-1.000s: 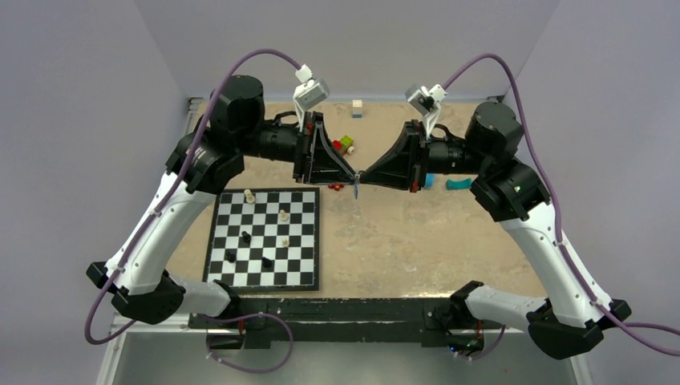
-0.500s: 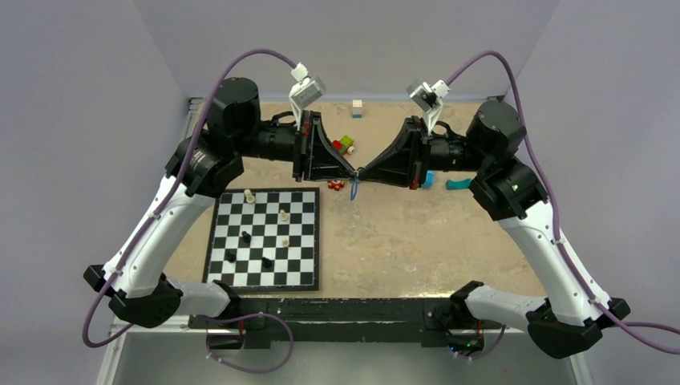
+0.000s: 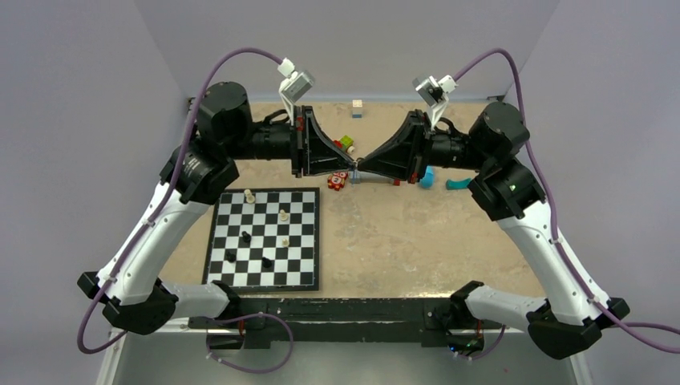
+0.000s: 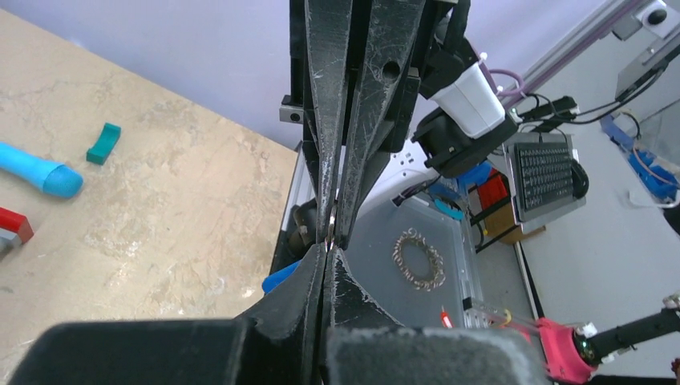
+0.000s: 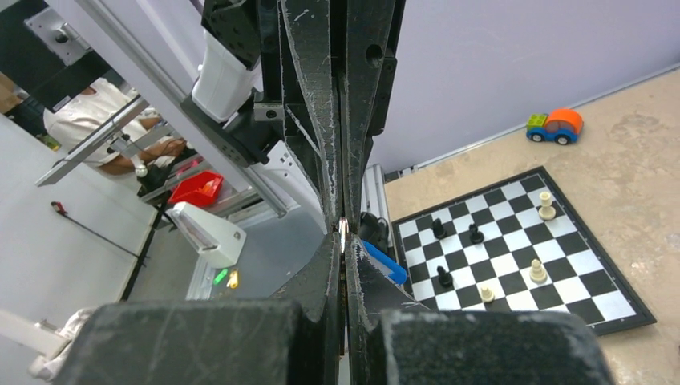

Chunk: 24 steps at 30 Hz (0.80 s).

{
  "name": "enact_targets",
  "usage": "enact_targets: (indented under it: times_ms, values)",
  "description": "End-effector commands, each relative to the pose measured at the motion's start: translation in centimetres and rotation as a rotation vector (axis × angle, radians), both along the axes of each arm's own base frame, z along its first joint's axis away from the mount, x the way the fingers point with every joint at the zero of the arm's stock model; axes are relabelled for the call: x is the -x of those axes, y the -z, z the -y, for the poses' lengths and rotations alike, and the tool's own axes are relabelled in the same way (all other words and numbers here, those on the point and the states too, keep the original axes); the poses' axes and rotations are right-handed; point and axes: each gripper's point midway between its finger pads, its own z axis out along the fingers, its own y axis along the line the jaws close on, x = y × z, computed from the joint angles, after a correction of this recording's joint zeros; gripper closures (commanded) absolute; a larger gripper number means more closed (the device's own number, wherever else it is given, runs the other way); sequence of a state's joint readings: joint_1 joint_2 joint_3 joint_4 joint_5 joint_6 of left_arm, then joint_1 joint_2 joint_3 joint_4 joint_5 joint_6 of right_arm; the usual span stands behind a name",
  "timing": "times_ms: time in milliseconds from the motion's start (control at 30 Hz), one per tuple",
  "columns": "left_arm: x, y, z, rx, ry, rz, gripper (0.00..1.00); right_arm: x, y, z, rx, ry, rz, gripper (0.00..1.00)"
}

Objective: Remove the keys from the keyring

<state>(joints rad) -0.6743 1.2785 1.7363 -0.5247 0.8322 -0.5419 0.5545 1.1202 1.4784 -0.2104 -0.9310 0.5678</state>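
Sandy tabletop [image 3: 417, 241] fills the top view, a chessboard [image 3: 265, 238] at its near left. Above the middle we see the left claw [image 3: 348, 171] and right claw [image 3: 360, 170] meeting tip to tip, both pinched narrow. From the left wrist, the keyring [image 4: 282, 277] shows its blue tag just beside the closed tips, off the tabletop, with a sliver of its metal nipped where the claws meet. From the right wrist, that tag sits beside the shut tips too.

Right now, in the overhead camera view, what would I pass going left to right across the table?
chessboard → small red toy → pale cube → light-blue cylinder → teal curved piece
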Motion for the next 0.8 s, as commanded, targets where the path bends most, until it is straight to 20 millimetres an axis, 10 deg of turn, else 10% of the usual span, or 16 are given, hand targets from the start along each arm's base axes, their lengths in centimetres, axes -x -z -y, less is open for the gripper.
enact_targets:
  times_ms: [0,767]
  values:
    - [-1.1,-3.2,-0.2,0.113,-0.098,0.042,1.00,-0.5,-1.8,0.0,-0.064,0.036,0.050,1.00]
    - [-2.2,-7.6,-0.9,0.288,-0.245,0.041,1.00,-2.4,-5.8,-1.1,-0.182,0.057,0.127,1.00]
